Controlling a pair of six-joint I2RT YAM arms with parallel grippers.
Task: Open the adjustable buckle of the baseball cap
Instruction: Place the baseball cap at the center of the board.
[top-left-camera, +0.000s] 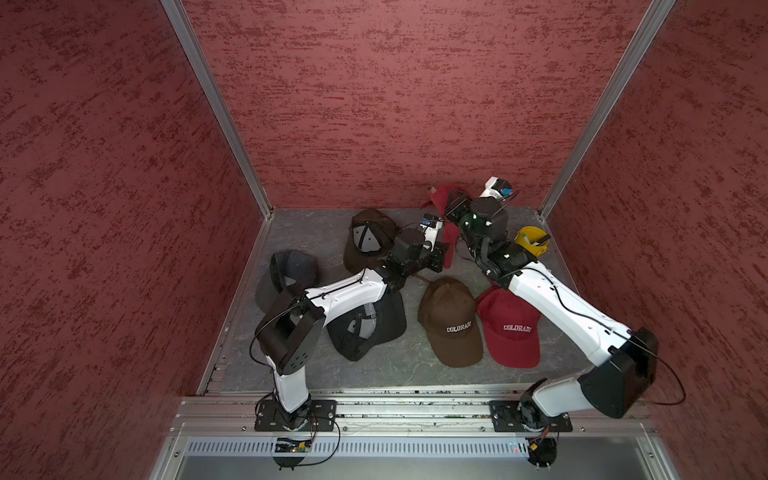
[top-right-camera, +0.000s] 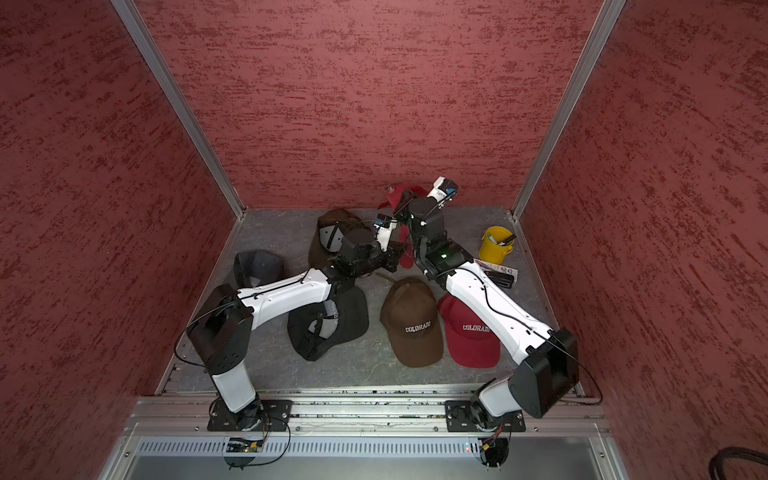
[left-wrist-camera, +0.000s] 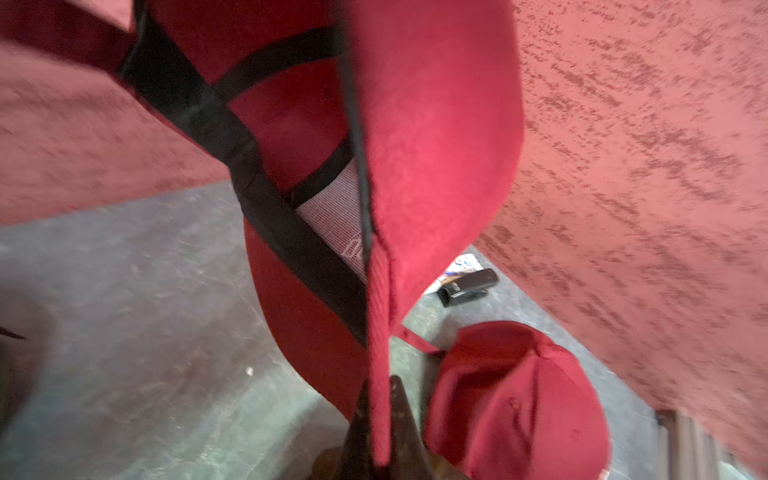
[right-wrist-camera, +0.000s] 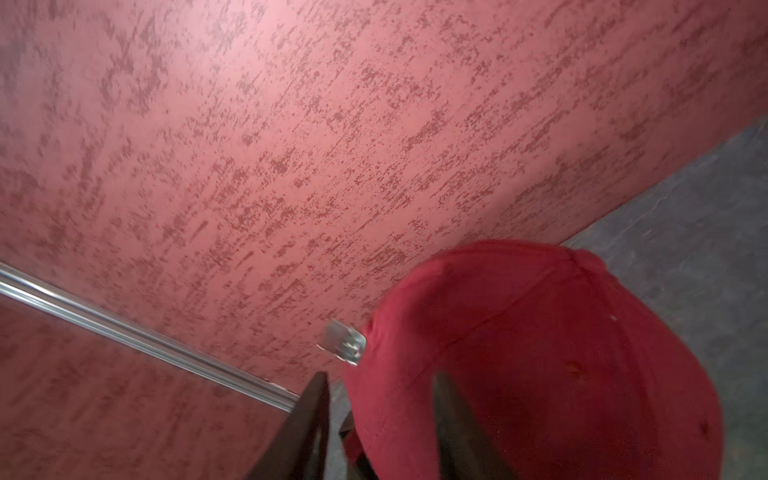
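The red baseball cap (top-left-camera: 439, 196) hangs in the air near the back wall, between my two grippers, in both top views (top-right-camera: 400, 194). My left gripper (left-wrist-camera: 380, 386) is shut on the cap's stitched brim edge (left-wrist-camera: 379, 332), and the cap's black inner tape and white lining show above it. In a top view the left gripper (top-left-camera: 443, 250) sits below the cap. My right gripper (right-wrist-camera: 380, 376) is open, its fingers standing on either side of the cap's crown (right-wrist-camera: 540, 353). The silver metal buckle (right-wrist-camera: 345, 345) juts from the cap's rear edge just beyond the fingertips.
On the grey floor lie a brown COLORADO cap (top-left-camera: 451, 324), a red COLORADO cap (top-left-camera: 509, 328), a black cap (top-left-camera: 365, 324), a grey cap (top-left-camera: 291, 270) and an upturned brown cap (top-left-camera: 368, 241). A yellow bucket (top-left-camera: 532, 241) and a black stapler (top-right-camera: 500, 276) stand at the right.
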